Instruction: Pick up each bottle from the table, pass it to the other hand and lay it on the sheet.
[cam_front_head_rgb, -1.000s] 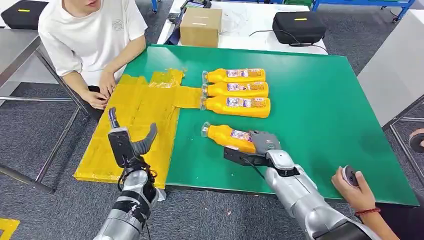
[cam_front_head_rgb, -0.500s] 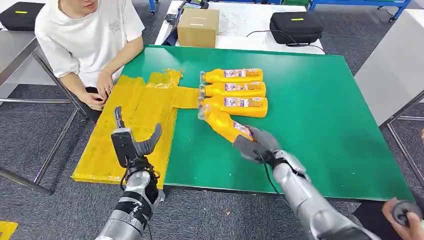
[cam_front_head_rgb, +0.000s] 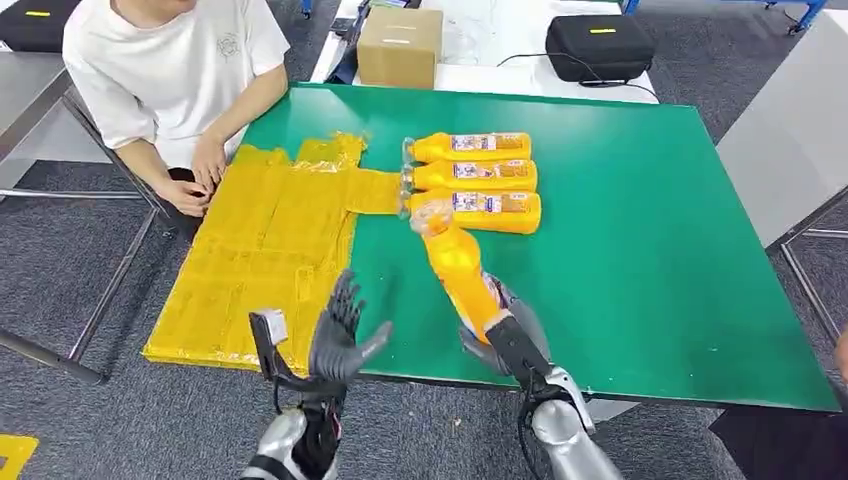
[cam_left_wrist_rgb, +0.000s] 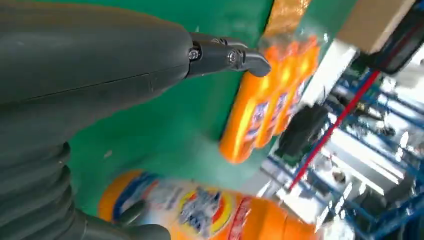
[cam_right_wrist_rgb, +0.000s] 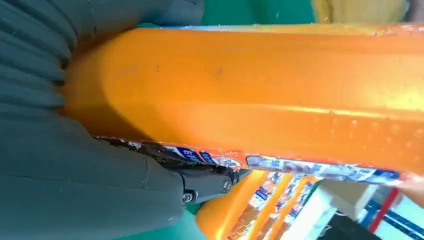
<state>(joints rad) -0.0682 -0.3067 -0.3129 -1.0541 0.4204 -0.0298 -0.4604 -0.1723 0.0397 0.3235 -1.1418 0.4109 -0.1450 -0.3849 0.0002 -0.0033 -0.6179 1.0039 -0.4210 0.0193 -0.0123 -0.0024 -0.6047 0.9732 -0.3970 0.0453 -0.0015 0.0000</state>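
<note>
- You see the green table (cam_front_head_rgb: 650, 230) with the yellow sheet (cam_front_head_rgb: 270, 250) spread over its left side.
- Three orange bottles (cam_front_head_rgb: 470, 180) lie side by side in the middle of the table, just past the sheet's edge.
- Your right hand (cam_front_head_rgb: 505, 335) has its fingers wrapped round one lifted bottle (cam_front_head_rgb: 458, 270), cap pointing away.
- Your left hand (cam_front_head_rgb: 335, 335) is up beside it, fingers apart, holding nothing.

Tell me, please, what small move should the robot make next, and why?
Probably bring the held bottle sideways toward the left hand. The right hand grips its lower end, lifted off the green table, while the left hand waits with fingers apart beside the yellow sheet, ready to receive it.
</note>
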